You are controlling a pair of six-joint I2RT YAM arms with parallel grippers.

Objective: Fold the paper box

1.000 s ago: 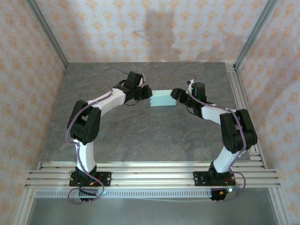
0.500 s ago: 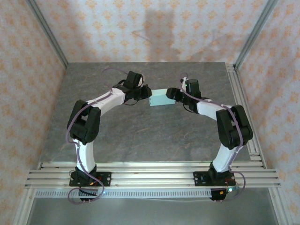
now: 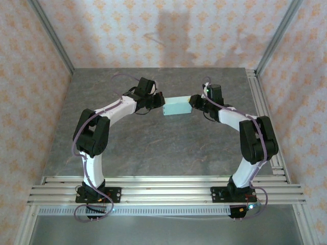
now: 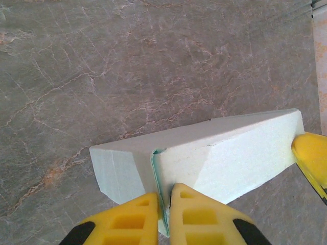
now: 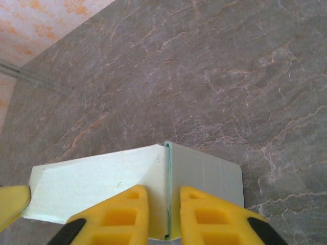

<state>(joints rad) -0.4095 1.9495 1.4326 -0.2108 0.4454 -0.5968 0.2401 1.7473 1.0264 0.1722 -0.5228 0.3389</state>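
The paper box [image 3: 177,106] is set crosswise at the far middle of the table [image 3: 153,153], its long side running left to right. The left gripper [image 3: 160,101] meets its left end and the right gripper [image 3: 192,101] its right end, the two facing each other across it. In each wrist view, an upright card edge at that end of the box stands between the fingertips, touching them in the left view but with a gap around it in the right.
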